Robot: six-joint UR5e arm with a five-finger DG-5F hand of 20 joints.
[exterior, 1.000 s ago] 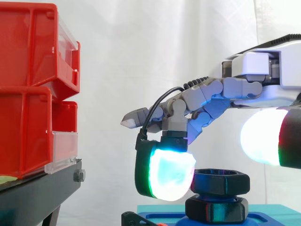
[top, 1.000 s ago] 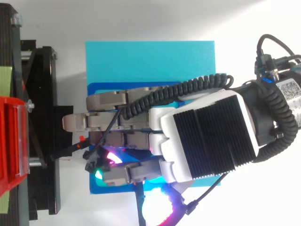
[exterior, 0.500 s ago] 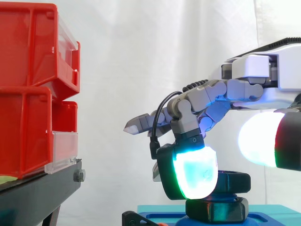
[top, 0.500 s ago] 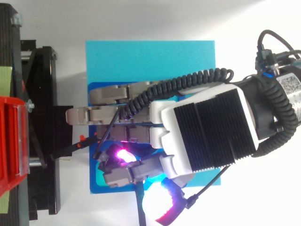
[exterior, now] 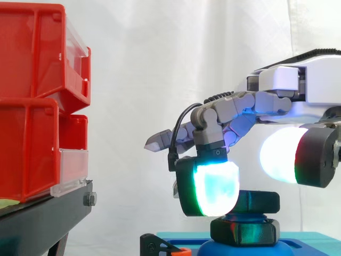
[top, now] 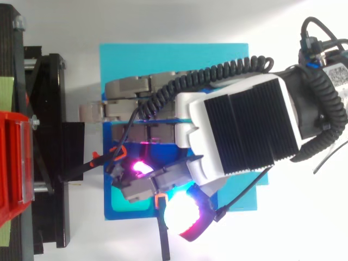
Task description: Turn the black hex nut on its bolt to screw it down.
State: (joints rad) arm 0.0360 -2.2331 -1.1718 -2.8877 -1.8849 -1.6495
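There — the hand (exterior: 230, 112) has swept its curled finger across, pad hooked on the black hex nut (exterior: 260, 201) (perched above the blue base (exterior: 314, 242)), and the nut's faces have shifted — it's turning.

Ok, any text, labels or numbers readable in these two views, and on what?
No text reads clearly.
White sticker on the arm's wrist, top view: print too small to read.
Red bins, black hex nut: no markings visible.

Side view level, close, top view looking down, both share hand (exterior: 229, 109)
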